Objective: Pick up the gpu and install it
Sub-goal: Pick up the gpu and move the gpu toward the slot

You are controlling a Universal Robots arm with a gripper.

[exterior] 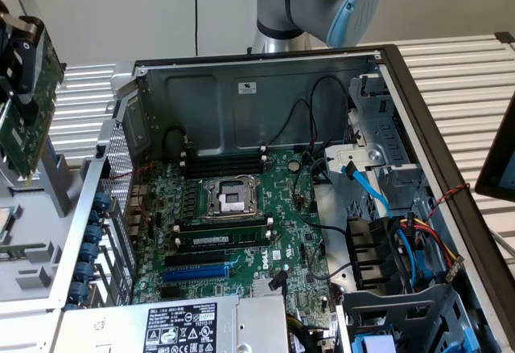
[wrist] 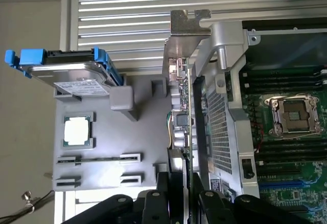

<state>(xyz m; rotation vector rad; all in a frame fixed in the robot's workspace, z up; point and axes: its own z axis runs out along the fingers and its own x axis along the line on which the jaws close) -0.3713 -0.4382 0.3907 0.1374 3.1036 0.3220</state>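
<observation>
The gpu [exterior: 30, 132] hangs in the air at the exterior view's left, outside the open computer case and above the grey tray. Its green board shows, tilted. My gripper [exterior: 18, 63] is shut on it from above, its black body covering the card's upper part. In the wrist view the gpu [wrist: 185, 106] appears edge-on between my black fingers [wrist: 164, 183], and its silver end bracket [wrist: 186, 35] points away from my gripper [wrist: 183, 175]. It sits just outside the case's perforated rear wall [wrist: 217, 127].
The open case holds the large green motherboard [exterior: 273, 184] with a CPU socket [exterior: 229, 196], RAM sticks [exterior: 225, 164] and a blue slot [exterior: 197, 272]. Cables and drive bays [exterior: 394, 240] fill the exterior view's right. The grey tray [wrist: 102, 132] carries a hard drive [wrist: 76, 73] and a CPU chip [wrist: 77, 130].
</observation>
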